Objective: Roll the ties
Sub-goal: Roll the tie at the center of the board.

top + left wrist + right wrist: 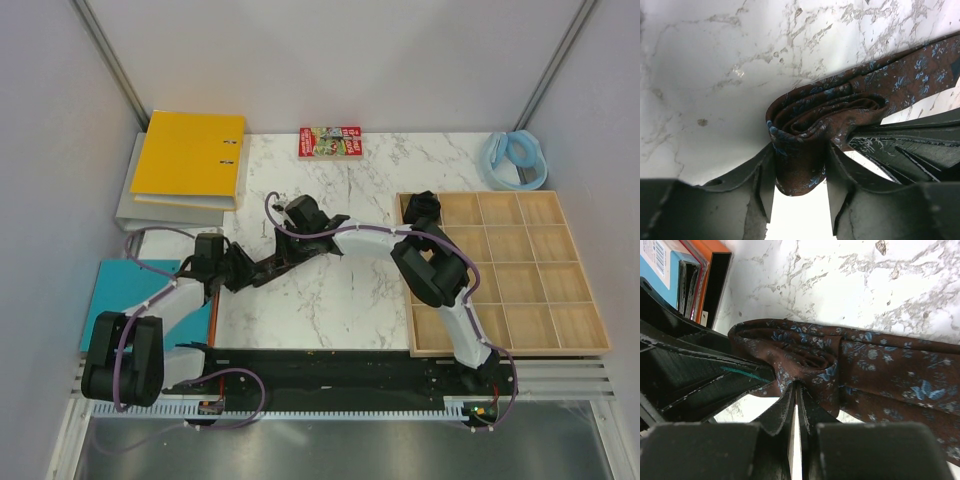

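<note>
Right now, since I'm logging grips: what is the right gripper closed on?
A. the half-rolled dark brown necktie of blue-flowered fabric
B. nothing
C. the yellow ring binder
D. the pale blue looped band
A: the right gripper pinches a fold of the dark brown necktie of blue-flowered fabric just below its coil, its sides almost together.

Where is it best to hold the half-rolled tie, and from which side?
Hold the tie at its coiled end, one finger on each side of the roll, coming from the side opposite the loose strip. The coil is thick and compact there, and the left gripper flanks it this way.
</note>
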